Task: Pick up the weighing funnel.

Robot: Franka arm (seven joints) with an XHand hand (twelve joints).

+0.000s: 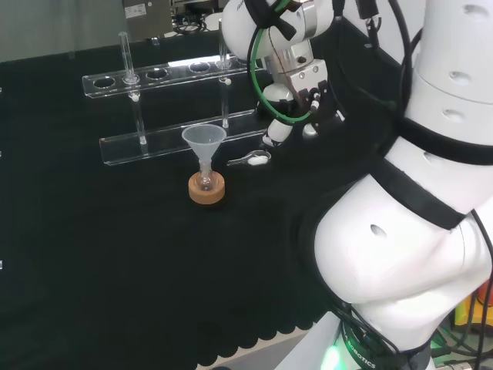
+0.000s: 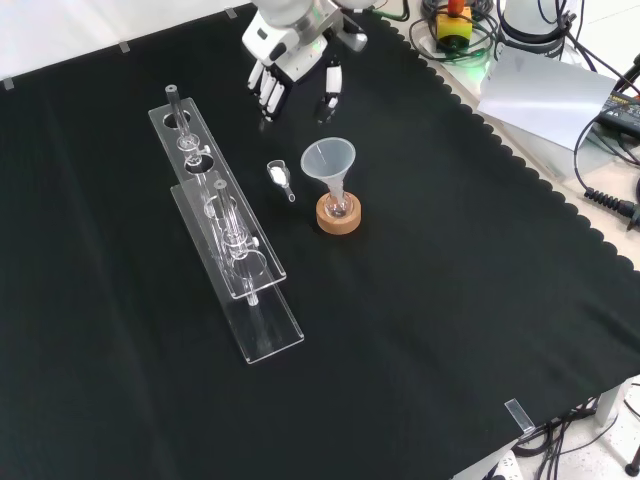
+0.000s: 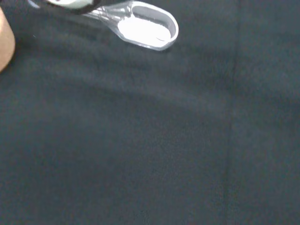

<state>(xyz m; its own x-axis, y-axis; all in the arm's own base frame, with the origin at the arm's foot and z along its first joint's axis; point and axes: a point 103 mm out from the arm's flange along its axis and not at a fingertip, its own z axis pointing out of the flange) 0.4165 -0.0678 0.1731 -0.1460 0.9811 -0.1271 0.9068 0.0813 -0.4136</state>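
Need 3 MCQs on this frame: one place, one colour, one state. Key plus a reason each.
1. Front view: the weighing funnel lies
A. between the rack and the funnel
B. inside the funnel
C. on the rack

2. The ring under the funnel is
A. red
B. blue
C. cork brown

3. The hand is
A. open, apart from the weighing funnel
B. shut on the weighing funnel
C. pressing the funnel

1 A: it lies on the cloth between them.
2 C: tan cork shows.
3 A: fingers straight, bare cloth before the piece.
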